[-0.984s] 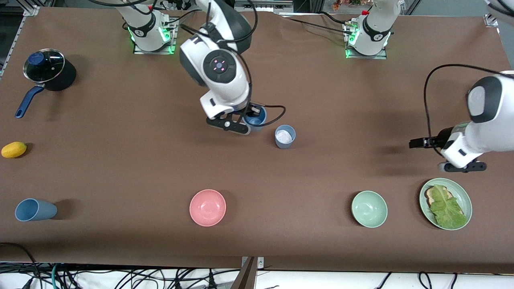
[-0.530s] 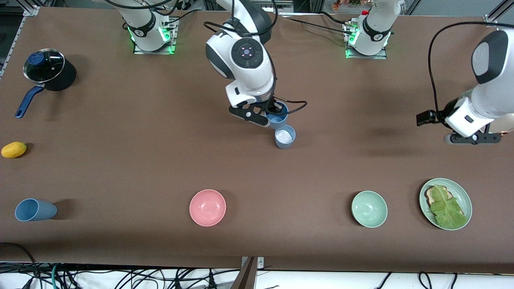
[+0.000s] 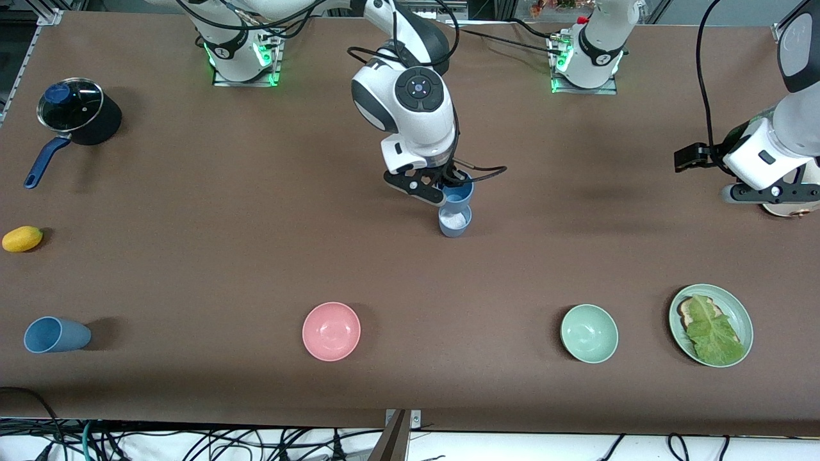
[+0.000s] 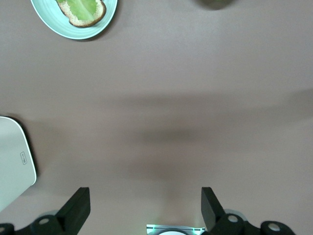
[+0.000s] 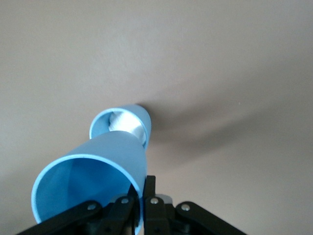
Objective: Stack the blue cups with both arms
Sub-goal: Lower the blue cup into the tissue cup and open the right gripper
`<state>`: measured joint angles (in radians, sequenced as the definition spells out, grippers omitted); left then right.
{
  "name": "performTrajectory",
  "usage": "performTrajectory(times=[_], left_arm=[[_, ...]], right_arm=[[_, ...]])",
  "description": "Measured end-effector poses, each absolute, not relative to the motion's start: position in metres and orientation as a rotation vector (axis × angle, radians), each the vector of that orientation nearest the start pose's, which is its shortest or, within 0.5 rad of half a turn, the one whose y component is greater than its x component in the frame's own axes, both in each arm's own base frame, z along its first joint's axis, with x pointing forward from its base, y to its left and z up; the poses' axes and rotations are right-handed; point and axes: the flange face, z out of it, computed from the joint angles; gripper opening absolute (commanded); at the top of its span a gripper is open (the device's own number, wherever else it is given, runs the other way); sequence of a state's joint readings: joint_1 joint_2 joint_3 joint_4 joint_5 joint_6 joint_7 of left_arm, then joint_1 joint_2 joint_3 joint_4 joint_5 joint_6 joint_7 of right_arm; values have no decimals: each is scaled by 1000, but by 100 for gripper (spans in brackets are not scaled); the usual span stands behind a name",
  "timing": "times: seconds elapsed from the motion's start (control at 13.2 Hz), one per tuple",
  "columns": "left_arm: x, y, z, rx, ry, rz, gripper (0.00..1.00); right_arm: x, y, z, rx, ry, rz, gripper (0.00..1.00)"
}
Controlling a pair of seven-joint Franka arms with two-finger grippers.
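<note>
Right hand [image 3: 450, 186] grips the bright blue cup [image 3: 457, 194] by its rim, hung just over the grey-blue cup [image 3: 454, 221] standing mid-desk [image 3: 192, 256]; nesting is not yet done. Left hand [image 4: 145, 209] waits open over bare desk, holding nothing.

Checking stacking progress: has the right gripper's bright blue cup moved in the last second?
Yes. The bright blue cup, held by the right gripper, has travelled toward the left arm's end and is now over the standing grey-blue cup.
</note>
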<state>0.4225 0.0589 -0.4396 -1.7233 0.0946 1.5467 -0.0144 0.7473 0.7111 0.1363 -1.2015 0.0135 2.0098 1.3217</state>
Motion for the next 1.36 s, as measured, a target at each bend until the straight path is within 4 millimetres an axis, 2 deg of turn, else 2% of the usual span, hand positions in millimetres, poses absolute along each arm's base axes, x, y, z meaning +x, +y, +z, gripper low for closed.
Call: performTrajectory(times=[0.23,0.53,0.83,1.14,1.36], left_arm=[[555,5,518,-3050,25,367,100],[553,6,514,-3047,25,403,100],[553,7,513,-3047,23,408,100],[553,7,512,-3047,22,414,100],[553,9,512,-3047,16,416,100]], right_arm=[[510,565,372,-2886,725,23,0],[515,568,353,-2877,715,-14,0],[519,566,352,-2885,711,-40,0],[516,567,350,-2895,708,-34,0],[507,571,346,-2931,698,-7,0]])
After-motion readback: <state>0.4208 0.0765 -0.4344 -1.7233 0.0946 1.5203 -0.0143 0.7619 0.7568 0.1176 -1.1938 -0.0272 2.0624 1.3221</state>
